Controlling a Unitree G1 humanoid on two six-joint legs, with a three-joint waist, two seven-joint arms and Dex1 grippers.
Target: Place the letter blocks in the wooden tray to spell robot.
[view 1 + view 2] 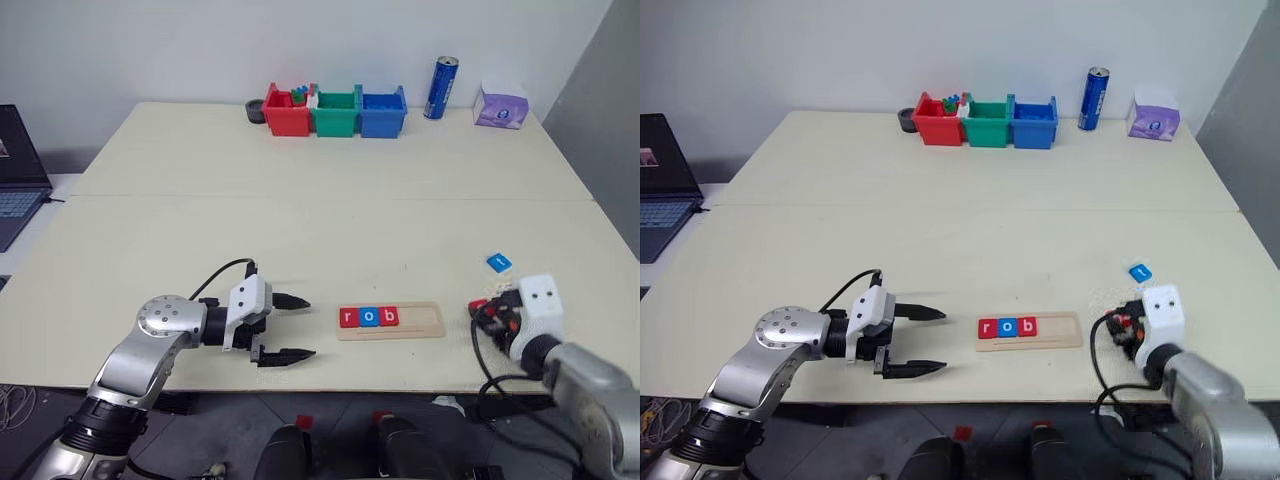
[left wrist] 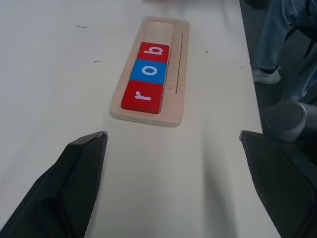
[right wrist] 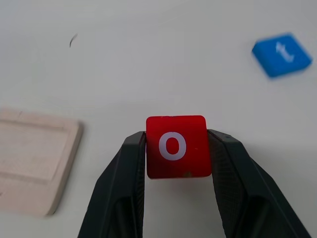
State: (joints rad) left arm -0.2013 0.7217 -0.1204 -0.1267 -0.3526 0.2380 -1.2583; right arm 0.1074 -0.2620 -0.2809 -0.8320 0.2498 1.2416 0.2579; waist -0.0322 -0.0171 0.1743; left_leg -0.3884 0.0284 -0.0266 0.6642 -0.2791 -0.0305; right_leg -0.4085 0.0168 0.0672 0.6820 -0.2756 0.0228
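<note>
Right gripper (image 3: 173, 163) pinching red "o" tile (image 3: 176, 146), just right of the wooden tray (image 1: 420, 322); three tiles already in.

Tray sits near the table's near edge, holding red r (image 2: 142, 96), blue o (image 2: 148, 71), red b (image 2: 154, 51) from its left end, right half of the slot bare. Blue "t" tile (image 1: 498, 262) lies loose on the table, a bit farther out than the right gripper. Left gripper (image 1: 290, 328) spread wide, empty, pointing at the tray's left end, not touching. Risks, as I judge: tile is gripped by its edges only, could twist or slip on the way over; coming in tilted it may catch the slot lip or shove the b; tray is light and unclamped, a nudge could push it toward the edge. Surface: plain cream table (image 1: 300, 220), matte. Far side has red, green, blue bins (image 1: 335, 110), a blue can (image 1: 441, 87), a purple tissue pack (image 1: 500, 105); laptop (image 1: 15, 175) at far left, white wall behind.
</note>
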